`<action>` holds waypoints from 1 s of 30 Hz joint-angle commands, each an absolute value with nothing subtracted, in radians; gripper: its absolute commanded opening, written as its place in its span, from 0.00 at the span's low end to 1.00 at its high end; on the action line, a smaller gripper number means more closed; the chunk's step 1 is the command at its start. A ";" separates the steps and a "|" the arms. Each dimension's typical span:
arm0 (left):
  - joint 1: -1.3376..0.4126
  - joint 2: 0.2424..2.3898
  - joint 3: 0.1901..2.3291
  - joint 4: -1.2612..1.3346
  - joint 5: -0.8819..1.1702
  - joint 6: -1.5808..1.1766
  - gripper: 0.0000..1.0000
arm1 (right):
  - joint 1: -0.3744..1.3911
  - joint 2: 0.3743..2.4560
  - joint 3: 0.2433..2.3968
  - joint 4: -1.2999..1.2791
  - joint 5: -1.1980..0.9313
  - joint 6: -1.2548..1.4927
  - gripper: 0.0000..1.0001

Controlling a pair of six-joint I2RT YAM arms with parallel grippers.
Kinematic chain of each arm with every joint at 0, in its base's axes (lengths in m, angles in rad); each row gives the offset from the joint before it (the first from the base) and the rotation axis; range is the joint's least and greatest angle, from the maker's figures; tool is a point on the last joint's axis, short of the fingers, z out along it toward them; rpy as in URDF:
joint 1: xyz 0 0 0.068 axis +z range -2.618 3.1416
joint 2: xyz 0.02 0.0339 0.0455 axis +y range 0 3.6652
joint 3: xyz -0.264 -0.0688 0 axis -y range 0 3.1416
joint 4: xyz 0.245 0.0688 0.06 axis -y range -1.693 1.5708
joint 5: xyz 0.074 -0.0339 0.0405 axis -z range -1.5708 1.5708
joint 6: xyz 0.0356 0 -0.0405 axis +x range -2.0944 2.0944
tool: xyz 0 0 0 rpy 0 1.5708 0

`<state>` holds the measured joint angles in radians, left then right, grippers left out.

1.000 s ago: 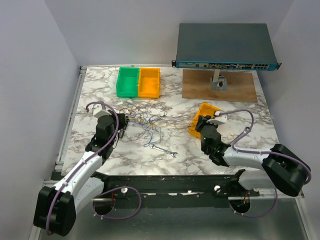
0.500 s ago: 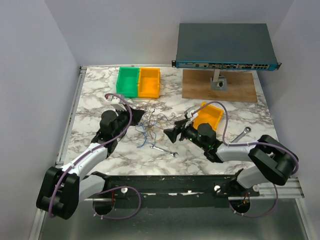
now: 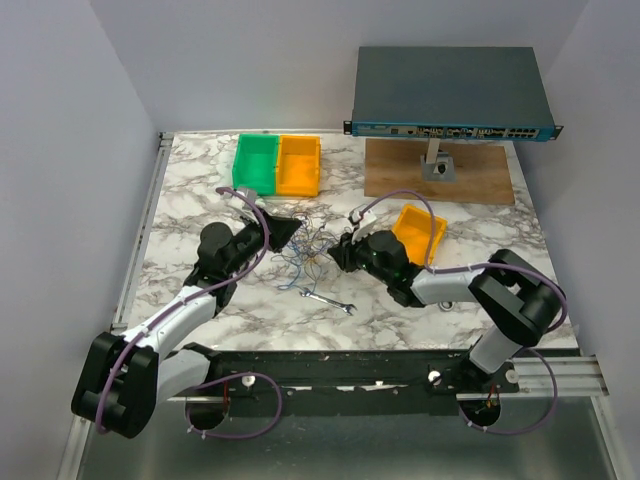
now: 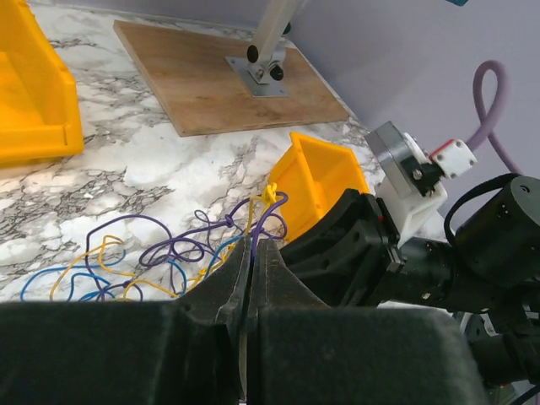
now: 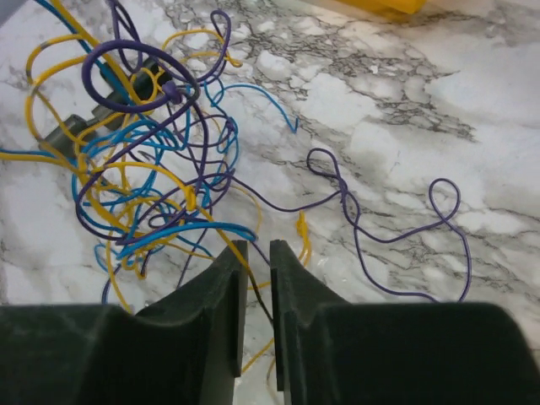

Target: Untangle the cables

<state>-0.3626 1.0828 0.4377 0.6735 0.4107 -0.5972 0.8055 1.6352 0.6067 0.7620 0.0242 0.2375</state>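
- Left of centre in the overhead view, the left gripper (image 3: 288, 231) reaches rightward into the edge of the heap. Its fingers are pressed together on a strand or two of the cables (image 3: 312, 248). Its own camera shows purple and yellow wire running straight into the closed jaws, apparently an anchor for pulling the knot open.
- At centre frame, the cables lie in one loose snarl of blue, yellow and dark purple wire on the marble table (image 3: 190, 185), between the two grippers and not yet separated. In the right wrist view a few purple loops trail free at the right.
- Just below the snarl, a small wrench (image 3: 328, 302) lies apart from the wire.
- Right of centre, the right gripper (image 3: 338, 256) points left at the same heap, low over the table. Its fingers stand a sliver apart with a dark strand running through the slot. Whether they pinch it cannot be told. The facing stance suggests each arm is meant to draw its share away from the other.
- Further right, a yellow bin (image 3: 421, 232) sits just behind the right arm's wrist, apart from the wire.
- Against a second ago, the right arm has swung in from the right side of the table, beside the yellow bin. The left gripper has advanced from the left, so both now meet at the heap. The snarl itself has drawn together; its strands were stretched out rightward to the right gripper.
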 commanded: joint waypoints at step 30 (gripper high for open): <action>-0.347 1.006 0.521 0.042 -0.519 -0.822 0.00 | 0.612 0.843 0.624 0.144 1.079 0.400 0.01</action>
